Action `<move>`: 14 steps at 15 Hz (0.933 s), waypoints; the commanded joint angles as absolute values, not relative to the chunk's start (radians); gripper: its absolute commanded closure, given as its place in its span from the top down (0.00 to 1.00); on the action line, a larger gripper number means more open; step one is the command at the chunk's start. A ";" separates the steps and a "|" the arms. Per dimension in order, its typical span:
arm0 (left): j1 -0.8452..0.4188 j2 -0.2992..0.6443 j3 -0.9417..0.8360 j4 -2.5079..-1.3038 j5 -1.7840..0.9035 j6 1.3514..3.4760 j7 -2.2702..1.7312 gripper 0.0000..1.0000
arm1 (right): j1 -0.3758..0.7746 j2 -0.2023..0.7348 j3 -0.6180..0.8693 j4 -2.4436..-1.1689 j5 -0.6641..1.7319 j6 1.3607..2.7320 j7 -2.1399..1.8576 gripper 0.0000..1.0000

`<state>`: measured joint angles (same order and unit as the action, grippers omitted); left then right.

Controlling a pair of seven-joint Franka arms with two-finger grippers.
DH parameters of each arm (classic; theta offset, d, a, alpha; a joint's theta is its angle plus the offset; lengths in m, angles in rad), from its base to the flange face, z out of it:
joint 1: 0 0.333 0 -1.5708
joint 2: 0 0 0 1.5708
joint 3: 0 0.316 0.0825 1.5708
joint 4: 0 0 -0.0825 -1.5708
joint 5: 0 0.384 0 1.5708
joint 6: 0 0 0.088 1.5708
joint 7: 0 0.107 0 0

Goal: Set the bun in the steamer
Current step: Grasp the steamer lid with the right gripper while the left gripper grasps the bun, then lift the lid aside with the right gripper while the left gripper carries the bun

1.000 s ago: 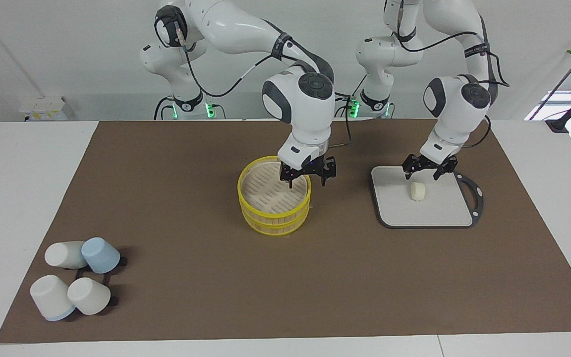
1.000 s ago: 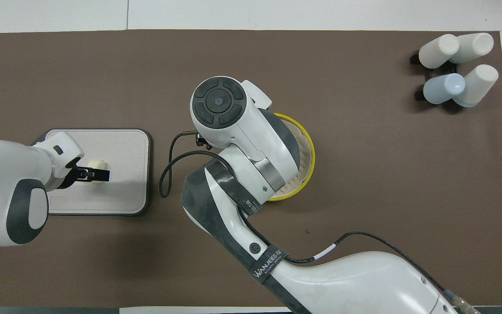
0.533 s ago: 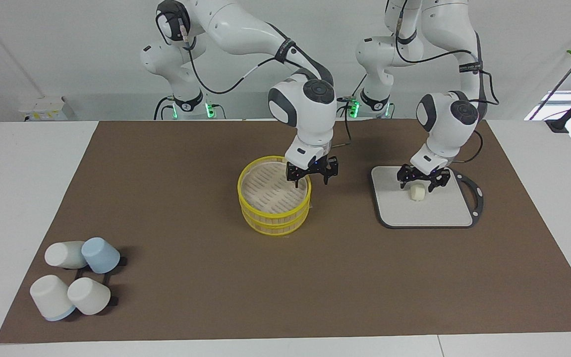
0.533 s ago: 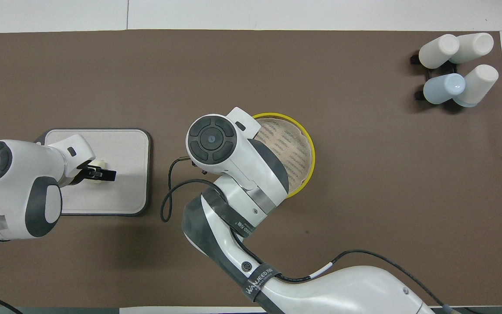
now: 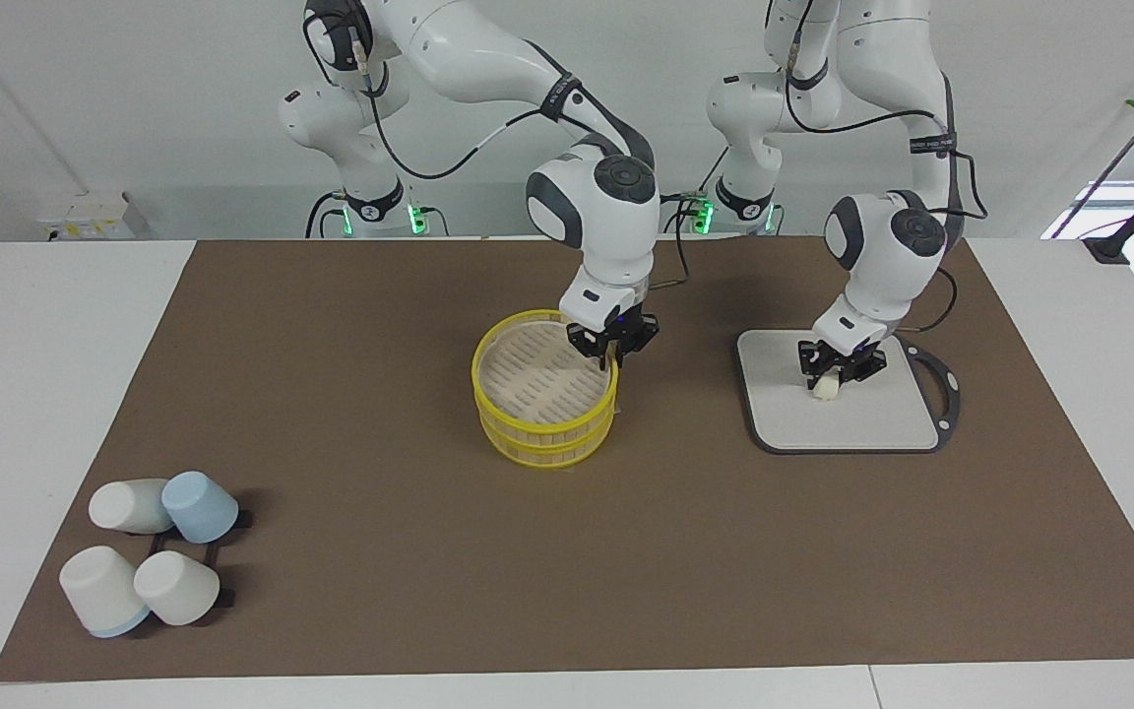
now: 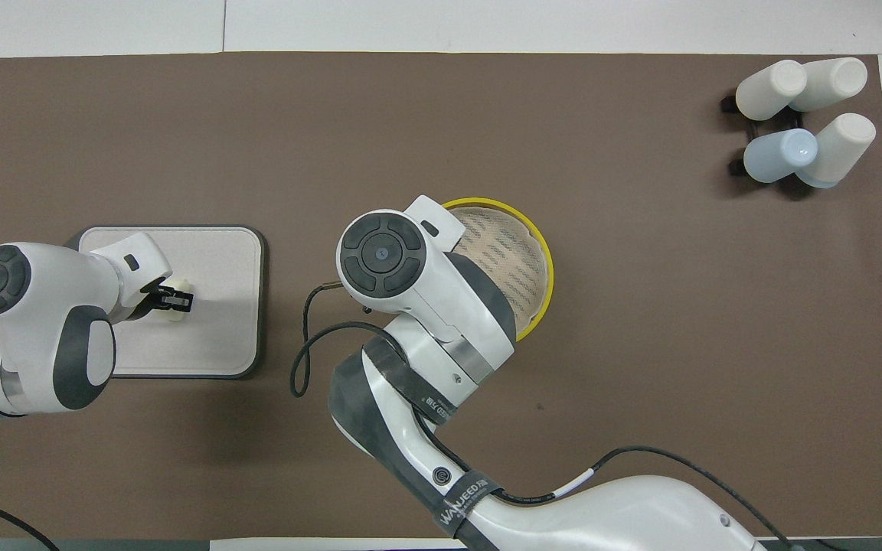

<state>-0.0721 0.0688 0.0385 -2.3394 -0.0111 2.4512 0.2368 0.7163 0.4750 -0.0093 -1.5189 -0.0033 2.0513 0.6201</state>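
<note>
- Overhead: right arm's wrist covers the steamer's (image 6: 537,252) nearer rim and the right gripper.
- Bun (image 5: 825,390) mostly hidden between left gripper's (image 5: 831,375) fingers.
- Arms cut off at the overhead view's edges: left arm at the left, right arm at the bottom.

Both claws closed: left claw (image 5: 831,375) onto the bun (image 5: 825,389), right claw (image 5: 610,355) onto the steamer (image 5: 539,433) rim.
</note>
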 commanded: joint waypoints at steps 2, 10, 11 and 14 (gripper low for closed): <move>-0.057 0.086 0.043 -2.237 0.003 2.323 0.247 0.38 | 0.700 0.448 -0.009 -1.549 0.003 2.063 0.585 0.00; -0.257 0.170 0.037 -1.828 -0.031 1.991 -0.261 0.39 | 0.350 0.374 -0.015 -1.335 0.041 1.548 0.084 0.00; -0.309 0.184 0.037 -1.792 -0.031 1.990 -0.353 0.39 | 0.301 0.353 -0.017 -1.344 0.041 1.502 0.019 0.00; -0.467 0.205 0.037 -1.761 -0.055 2.026 -0.538 0.39 | 0.132 0.295 -0.020 -1.422 0.037 1.433 -0.200 0.00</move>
<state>-0.3839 0.1574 0.0169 -1.8123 -0.0309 2.0262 -0.4393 0.2129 0.3492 -0.0334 -1.3380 0.0243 1.4519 -0.0813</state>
